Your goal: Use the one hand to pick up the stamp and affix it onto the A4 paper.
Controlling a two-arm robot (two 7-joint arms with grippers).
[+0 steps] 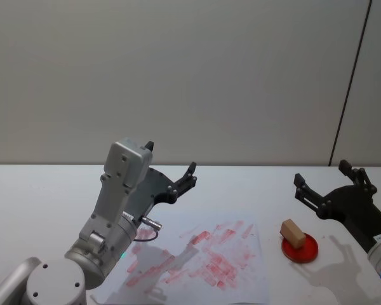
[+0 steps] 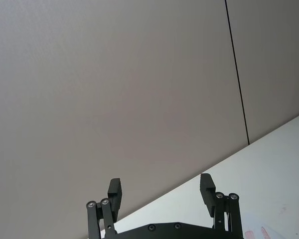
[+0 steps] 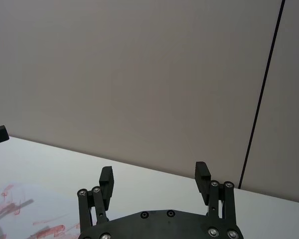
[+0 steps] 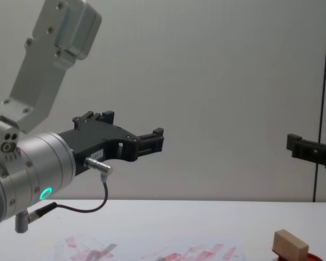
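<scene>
Both arms are up off the table (image 1: 38,203) right now, pointing at the back wall rather than down at the work. The right pincer (image 1: 321,173) is spread wide with nothing between its fingers, hanging in the air on the right side. The stamp (image 1: 293,233) sits on the red ink pad (image 1: 308,253), just off the right edge of the A4 paper (image 1: 247,283). Here's the relation to watch: the block lies below the right pincer and a touch to its left. Its long axis runs on a slant, far end toward the paper and near end toward the right arm. I'd say the wrist has to tip down and turn so the fingers can close across the narrow sides. The left pincer (image 1: 171,157) is open and empty too, raised over on the left, well apart from the stamp with the paper between them. The right arm is plainly the nearer one.
</scene>
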